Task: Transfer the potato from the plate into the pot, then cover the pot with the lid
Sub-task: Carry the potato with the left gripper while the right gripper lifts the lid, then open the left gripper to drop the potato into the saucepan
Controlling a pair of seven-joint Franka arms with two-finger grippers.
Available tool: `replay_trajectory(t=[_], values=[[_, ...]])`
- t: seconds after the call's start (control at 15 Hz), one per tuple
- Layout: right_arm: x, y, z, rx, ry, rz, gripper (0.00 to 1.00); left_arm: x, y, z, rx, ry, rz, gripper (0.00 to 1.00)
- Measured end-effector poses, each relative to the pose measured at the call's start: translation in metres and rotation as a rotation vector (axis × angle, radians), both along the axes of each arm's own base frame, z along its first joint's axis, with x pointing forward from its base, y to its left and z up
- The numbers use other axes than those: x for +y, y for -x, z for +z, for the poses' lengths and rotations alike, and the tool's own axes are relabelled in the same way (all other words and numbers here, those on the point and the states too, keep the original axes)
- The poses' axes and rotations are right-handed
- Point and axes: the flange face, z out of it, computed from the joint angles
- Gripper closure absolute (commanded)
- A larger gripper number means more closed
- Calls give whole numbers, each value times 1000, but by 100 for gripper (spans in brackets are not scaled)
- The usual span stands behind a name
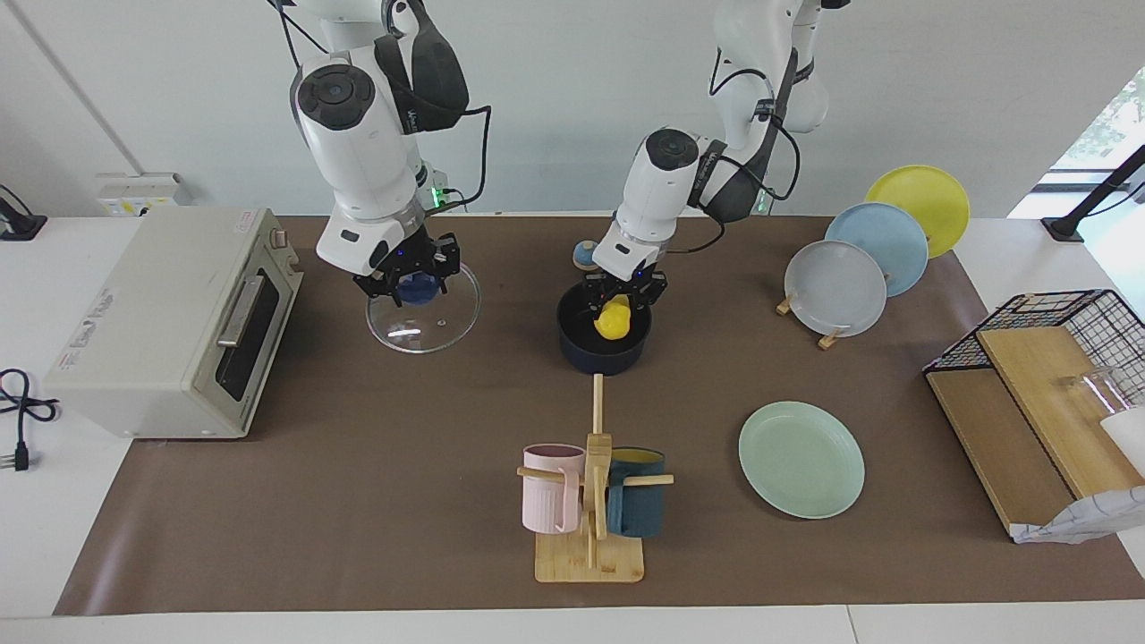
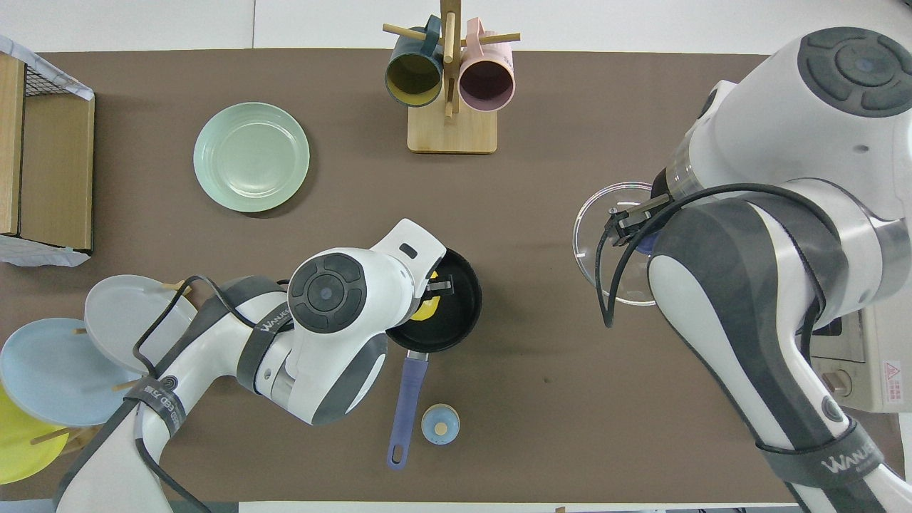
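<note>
The yellow potato (image 1: 614,320) hangs in my left gripper (image 1: 617,306), which is shut on it just inside the mouth of the navy pot (image 1: 604,351). In the overhead view the potato (image 2: 426,311) shows in the pot (image 2: 450,303) beside the left wrist, and the pot's blue handle (image 2: 406,399) points toward the robots. The mint-green plate (image 1: 801,459) lies bare, farther from the robots than the pot, and shows in the overhead view too (image 2: 251,157). My right gripper (image 1: 413,284) is shut on the blue knob of the glass lid (image 1: 420,324), which hangs above the mat toward the right arm's end (image 2: 598,214).
A toaster oven (image 1: 170,331) stands at the right arm's end. A mug rack (image 1: 590,501) with two mugs stands farther from the robots than the pot. Three plates stand in a rack (image 1: 877,250) and a wire basket with boards (image 1: 1047,376) sit at the left arm's end. A small bell (image 1: 586,255) sits near the pot.
</note>
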Motion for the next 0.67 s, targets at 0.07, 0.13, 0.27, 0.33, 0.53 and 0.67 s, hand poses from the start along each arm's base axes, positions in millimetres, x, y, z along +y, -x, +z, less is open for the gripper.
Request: replay_trajectory(t=[0.07,0.13,0.27,0.33,0.53,0.67], values=[[0,0,0,0,0,1,100,-1,4,-9,-2,0,-3,100],[1,0,0,0,0,1,100,-2,7,-15,-1,-3,-8,100],[1,0,0,0,0,2,100,-6,12,-24,-2,-3,-18,100],[1,0,0,0,0,2,100,-8,15,-29,-8,0,-22,100],[6,2,0,0,0,-10,100,-11,27,-41,-19,1,-37,100],[18,5,1,-8,-2,-25,100,-12,30,-44,-26,-4,-47,100]])
